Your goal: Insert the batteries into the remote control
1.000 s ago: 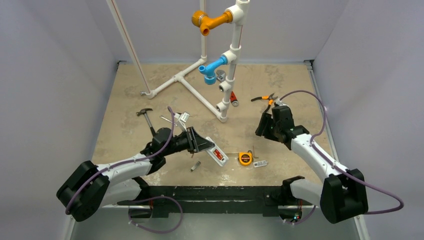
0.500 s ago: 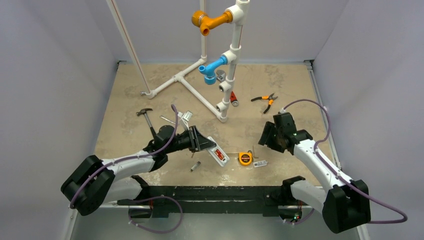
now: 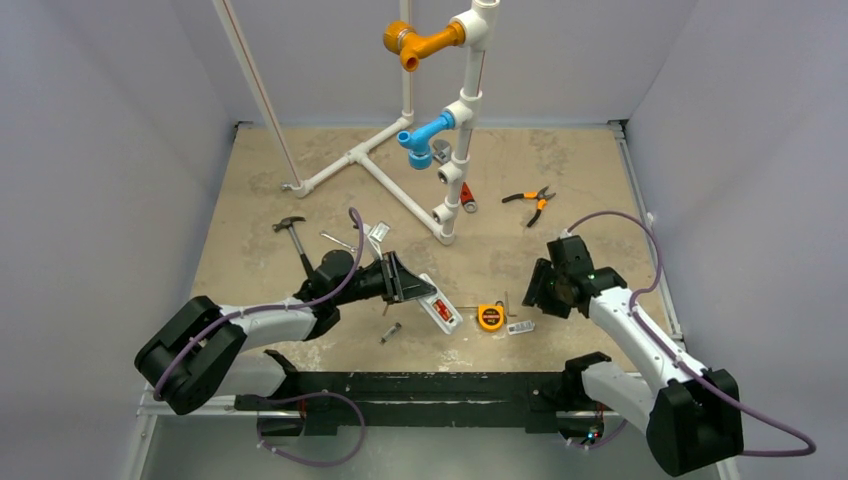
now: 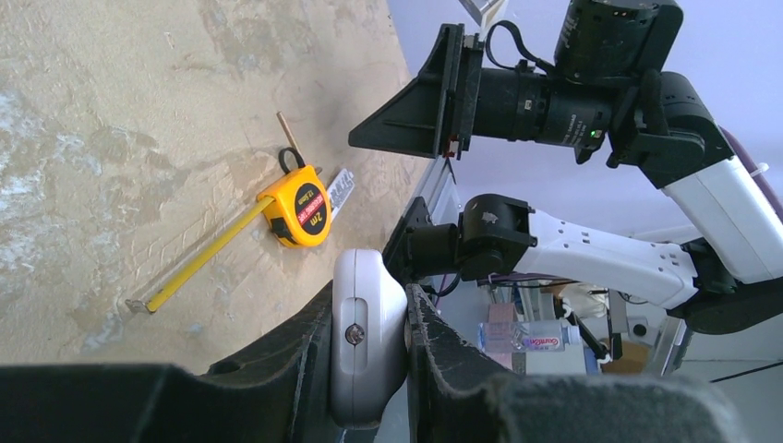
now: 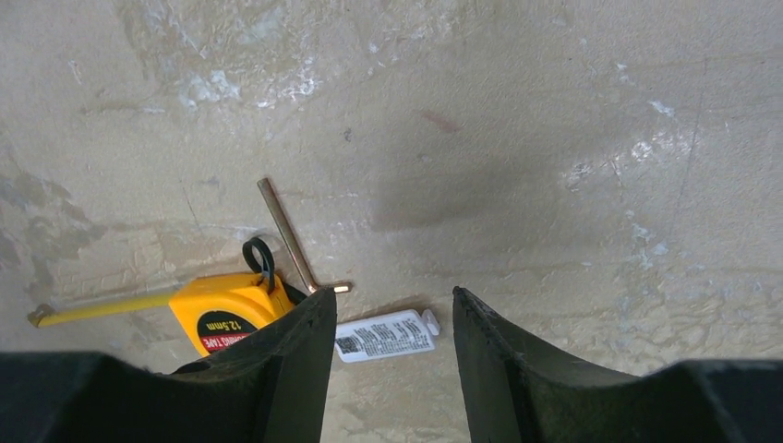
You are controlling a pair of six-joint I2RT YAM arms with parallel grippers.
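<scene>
Left claw (image 3: 405,284): closed tight on one end of the remote control (image 3: 440,314), its two dark fingers (image 4: 434,351) pressing the white casing from both sides.
Remote control: held low over the table (image 3: 570,165), near the middle of the near edge, angled away from the left claw toward the tape measure (image 3: 489,317); whether its far end touches the table I cannot tell.
Batteries (image 3: 436,307): a small red patch shows in the open back of the remote control; how many cells it holds is too small to tell.
Right claw (image 5: 390,300): fingers parted with nothing between them, hanging above the table to the right of the tape measure.
Under the right claw: a small white labelled battery cover lies flat on the table, seen through the gap between the fingers.
Tape measure: orange-yellow case just right of the remote control, a short length of yellow blade pulled out toward the left.
Hex key (image 5: 291,242): lies flat, its bent end close to the tape measure and the battery cover.
Small grey cylinder (image 3: 390,332): alone on the table, just near of the left claw.
Far side: pliers (image 3: 530,200), a hammer (image 3: 295,240) and a white pipe frame (image 3: 400,195) with orange and blue fittings.
</scene>
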